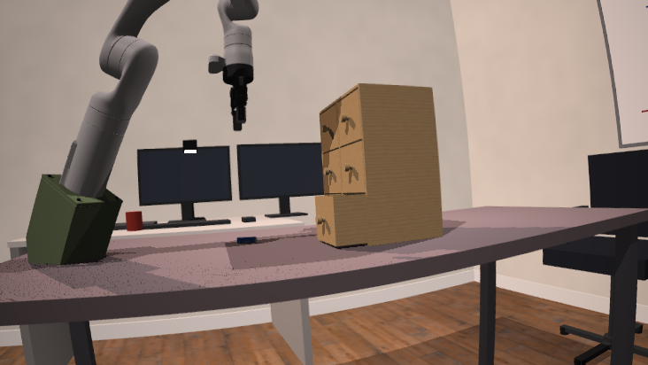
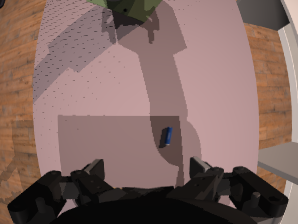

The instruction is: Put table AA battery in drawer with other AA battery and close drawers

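A small blue AA battery [image 1: 247, 239] lies on the table to the left of the chest; it also shows in the wrist view [image 2: 166, 136], in the arm's shadow. The cardboard-brown chest [image 1: 378, 165] stands on the table with two pairs of small drawers above and a third pair at the bottom. The near bottom drawer stands far out from the front; the upper drawers look pushed in. My gripper [image 1: 237, 124] hangs high above the table, roughly over the battery, pointing down. It is open and empty, with both fingers spread wide in the wrist view.
The arm's green base [image 1: 72, 220] stands at the table's left. Behind the table is a second desk with two dark monitors [image 1: 230, 174], a keyboard and a red cup [image 1: 134, 220]. A black chair [image 1: 607, 253] stands at the right.
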Available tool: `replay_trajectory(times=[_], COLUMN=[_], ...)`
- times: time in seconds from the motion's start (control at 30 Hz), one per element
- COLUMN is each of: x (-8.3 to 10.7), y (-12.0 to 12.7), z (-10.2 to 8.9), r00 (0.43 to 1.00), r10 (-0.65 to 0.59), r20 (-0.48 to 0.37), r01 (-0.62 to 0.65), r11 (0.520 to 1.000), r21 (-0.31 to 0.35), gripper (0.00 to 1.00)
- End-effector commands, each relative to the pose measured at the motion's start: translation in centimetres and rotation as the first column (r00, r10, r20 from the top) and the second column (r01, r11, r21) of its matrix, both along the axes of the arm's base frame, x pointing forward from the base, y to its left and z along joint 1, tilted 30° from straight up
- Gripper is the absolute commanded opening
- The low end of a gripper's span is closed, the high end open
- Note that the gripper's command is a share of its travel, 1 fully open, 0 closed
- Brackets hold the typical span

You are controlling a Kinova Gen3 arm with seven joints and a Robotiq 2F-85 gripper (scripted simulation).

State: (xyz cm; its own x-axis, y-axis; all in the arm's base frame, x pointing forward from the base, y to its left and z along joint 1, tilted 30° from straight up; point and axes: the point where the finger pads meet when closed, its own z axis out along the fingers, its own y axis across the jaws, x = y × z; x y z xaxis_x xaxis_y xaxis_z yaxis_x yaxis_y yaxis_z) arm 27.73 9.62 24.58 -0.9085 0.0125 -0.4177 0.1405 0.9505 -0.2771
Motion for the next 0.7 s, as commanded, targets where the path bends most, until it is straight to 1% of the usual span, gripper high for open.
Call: replay_trajectory(times=[0.0,0.23,0.4,0.43,0.5,0.67], x=[0.3,0.9,1.2,1.3,1.3,1.5], y=[-1.4,-5.8,-8.4,-8.9,-8.9,-10.6], z=[1.1,2.9,3.9,4.1,4.1,4.8], r00=[1.0,1.0,1.0,1.0,1.0,1.0], r10=[-0.01,-0.01,-0.01,-0.01,-0.01,-0.01], r20=[0.01,0.01,0.01,0.01,0.01,0.01], r01=[0.009,0.009,0.009,0.009,0.009,0.009], r11=[1.0,1.0,1.0,1.0,1.0,1.0], r21=[0.025,0.025,0.025,0.025,0.025,0.025], gripper=[1.0,1.0,1.0,1.0,1.0,1.0])
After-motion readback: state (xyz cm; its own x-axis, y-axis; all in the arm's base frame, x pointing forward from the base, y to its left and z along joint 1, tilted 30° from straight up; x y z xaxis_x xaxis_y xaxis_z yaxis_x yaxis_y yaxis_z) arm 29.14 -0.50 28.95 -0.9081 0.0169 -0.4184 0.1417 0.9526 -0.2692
